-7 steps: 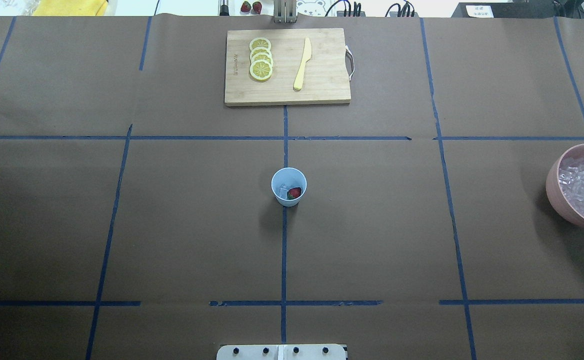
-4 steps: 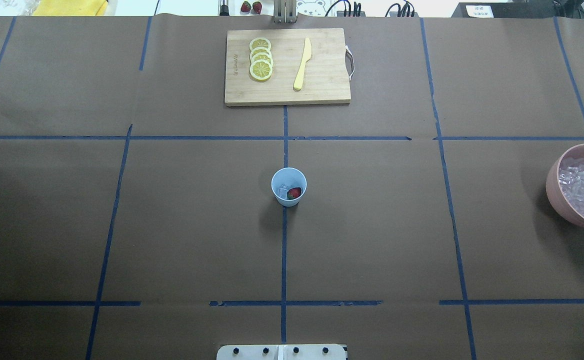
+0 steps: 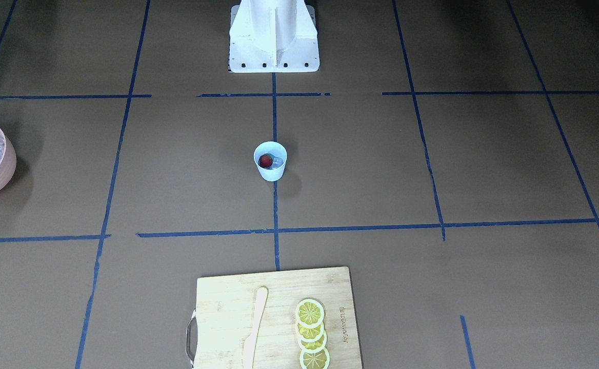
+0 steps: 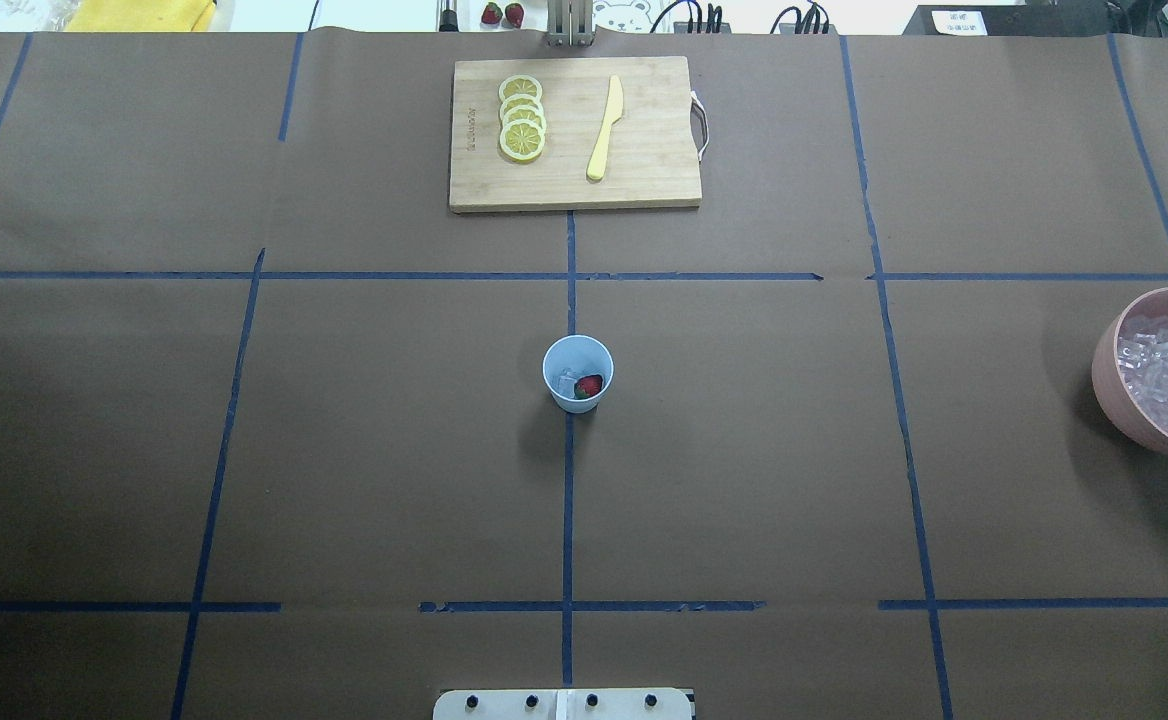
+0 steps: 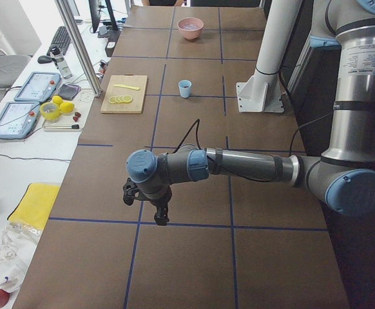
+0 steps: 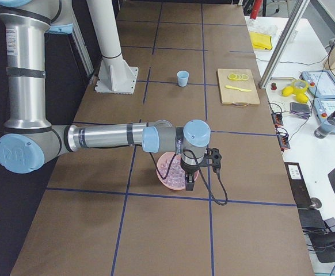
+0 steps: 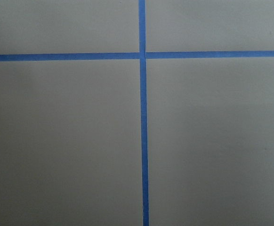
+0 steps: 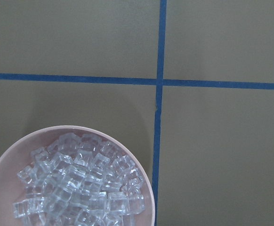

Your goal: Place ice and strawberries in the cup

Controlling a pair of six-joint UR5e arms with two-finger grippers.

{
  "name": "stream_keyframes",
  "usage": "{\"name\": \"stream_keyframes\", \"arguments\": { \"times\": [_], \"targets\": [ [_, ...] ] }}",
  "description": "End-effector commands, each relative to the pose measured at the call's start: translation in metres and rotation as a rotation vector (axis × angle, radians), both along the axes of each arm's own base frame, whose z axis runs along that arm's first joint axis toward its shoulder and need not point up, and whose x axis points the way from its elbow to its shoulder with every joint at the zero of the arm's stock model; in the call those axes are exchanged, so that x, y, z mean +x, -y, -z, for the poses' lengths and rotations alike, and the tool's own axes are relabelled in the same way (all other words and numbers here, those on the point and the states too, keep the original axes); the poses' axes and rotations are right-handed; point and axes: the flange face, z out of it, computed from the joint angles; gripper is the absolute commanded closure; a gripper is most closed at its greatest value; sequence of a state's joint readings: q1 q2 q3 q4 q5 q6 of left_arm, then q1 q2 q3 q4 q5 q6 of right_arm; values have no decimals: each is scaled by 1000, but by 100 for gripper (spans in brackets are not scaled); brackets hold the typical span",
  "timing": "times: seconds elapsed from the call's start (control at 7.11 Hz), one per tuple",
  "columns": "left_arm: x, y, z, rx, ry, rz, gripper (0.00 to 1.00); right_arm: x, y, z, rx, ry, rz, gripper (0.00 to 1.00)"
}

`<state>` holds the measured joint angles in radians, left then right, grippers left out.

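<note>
While one cup (image 4: 577,358) stood upright, mouth up, on the central tape line (image 4: 568,500), one strawberry (image 4: 589,385) lay inside beside ice (image 4: 567,381) too indistinct to count; whether the left gripper (image 5: 163,217) and right gripper (image 6: 189,184) were open could not be told.

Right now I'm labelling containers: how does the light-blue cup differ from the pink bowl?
Size: the light-blue cup is far smaller than the pink bowl. Contents: the cup holds a strawberry beside a little ice; the bowl is filled with ice cubes only. Place: the cup stands mid-table on a tape line; the bowl sits at the robot's right end. Both are upright and open-topped.
</note>
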<state>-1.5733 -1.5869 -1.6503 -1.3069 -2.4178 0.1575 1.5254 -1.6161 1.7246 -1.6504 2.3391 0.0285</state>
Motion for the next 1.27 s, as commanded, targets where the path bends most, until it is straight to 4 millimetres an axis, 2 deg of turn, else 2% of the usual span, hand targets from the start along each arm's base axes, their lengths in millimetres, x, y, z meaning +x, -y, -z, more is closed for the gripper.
{"name": "stream_keyframes", "arguments": {
  "times": [0.0, 0.7, 1.13],
  "targets": [
    [2, 1, 0, 1, 2, -5, 0, -1, 0, -2, -8, 18, 0, 0],
    [2, 0, -1, -2, 3, -5, 0, 4, -1, 1, 18, 36, 9, 0],
    [2, 2, 6, 8, 6, -4, 0, 5, 0, 5, 17, 30, -2, 0]
  ]
}}
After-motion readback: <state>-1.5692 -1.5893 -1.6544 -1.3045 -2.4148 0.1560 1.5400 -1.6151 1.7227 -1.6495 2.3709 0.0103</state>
